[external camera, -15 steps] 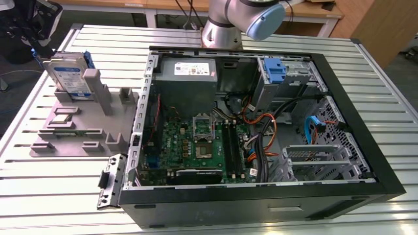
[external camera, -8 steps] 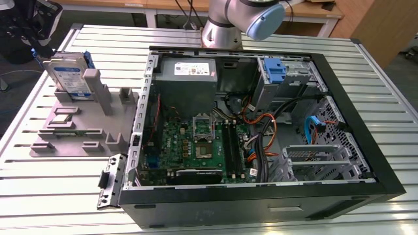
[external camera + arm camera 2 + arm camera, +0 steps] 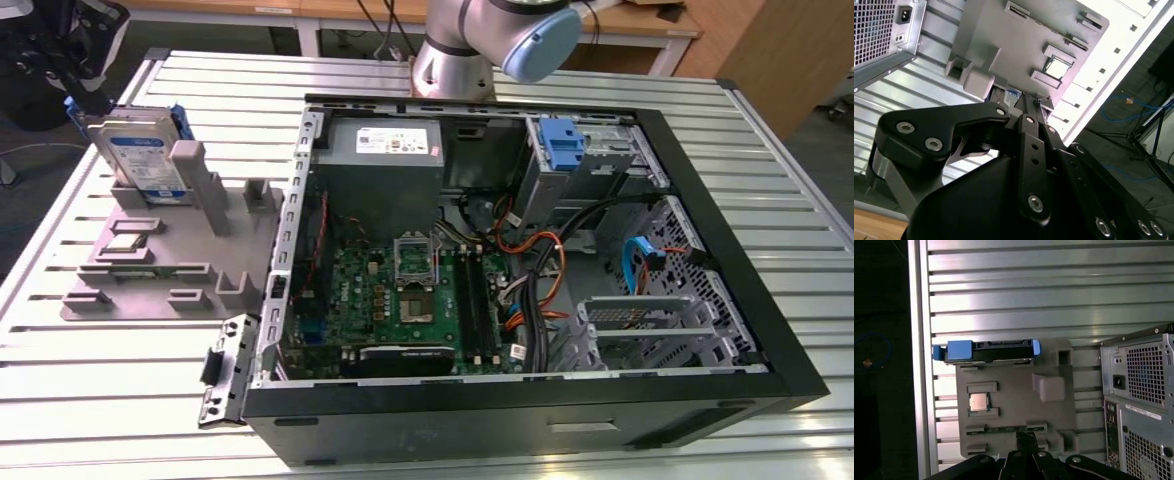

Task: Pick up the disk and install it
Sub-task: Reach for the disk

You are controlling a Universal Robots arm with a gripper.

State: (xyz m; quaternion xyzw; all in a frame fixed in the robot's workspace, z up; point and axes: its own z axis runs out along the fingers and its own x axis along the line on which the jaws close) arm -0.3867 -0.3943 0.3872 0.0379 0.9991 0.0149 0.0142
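At the exterior view's left the disk [image 3: 140, 160], a flat silver slab in a blue plastic bracket, stands on edge in a matte grey holder [image 3: 200, 245] beside the open black case [image 3: 534, 415]; pick-up looks unstarted, with the end effector [image 3: 1026, 436] closed on nothing, well apart, and needing spread jaws.

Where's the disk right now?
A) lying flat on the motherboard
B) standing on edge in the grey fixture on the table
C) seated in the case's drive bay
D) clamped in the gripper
B: the disk stands upright in a slot of the grey fixture, on the table outside the computer case, at the exterior view's left.
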